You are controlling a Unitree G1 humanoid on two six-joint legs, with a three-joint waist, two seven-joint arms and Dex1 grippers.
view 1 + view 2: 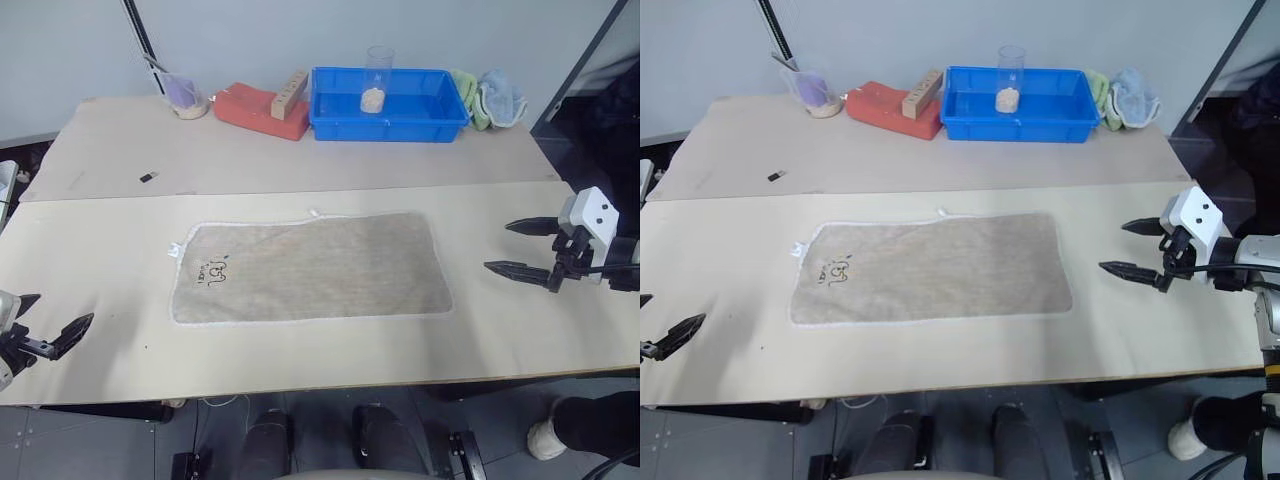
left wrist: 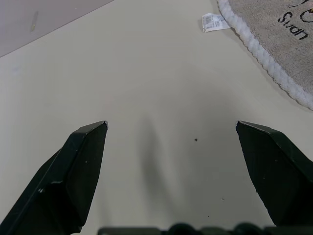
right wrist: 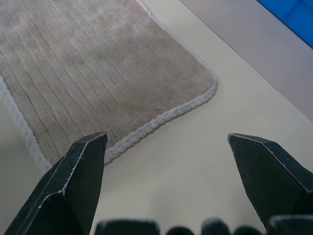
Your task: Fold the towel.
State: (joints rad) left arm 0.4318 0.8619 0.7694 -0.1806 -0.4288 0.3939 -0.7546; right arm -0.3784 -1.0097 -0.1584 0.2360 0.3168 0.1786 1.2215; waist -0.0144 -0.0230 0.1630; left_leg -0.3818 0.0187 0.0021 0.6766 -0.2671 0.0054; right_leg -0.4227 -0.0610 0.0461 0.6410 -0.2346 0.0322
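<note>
You see the towel (image 1: 310, 268) lying flat and fully spread on the front part of the table (image 1: 300, 345), its long side running across your view. Take the towel as your landmark. Its white stitched edge shows all round, a small dark logo (image 1: 216, 270) sits near its left end, and a small white tag (image 1: 175, 250) sticks out at its far left corner.

Your left gripper (image 1: 48, 325) is well to the left of the towel, near the table's front edge, with its two black fingers spread wide and nothing between them. Your right gripper (image 1: 522, 247) is to the right of the towel, near its right end but apart from it, fingers also spread wide and empty, pointing toward the towel.

Beyond the towel, along the far edge of the table, stand a blue tray (image 1: 390, 118) with a clear cup (image 1: 376, 82) in it, a red block (image 1: 258, 112), a green cloth (image 1: 467, 95) and a light blue cloth (image 1: 500, 98).
</note>
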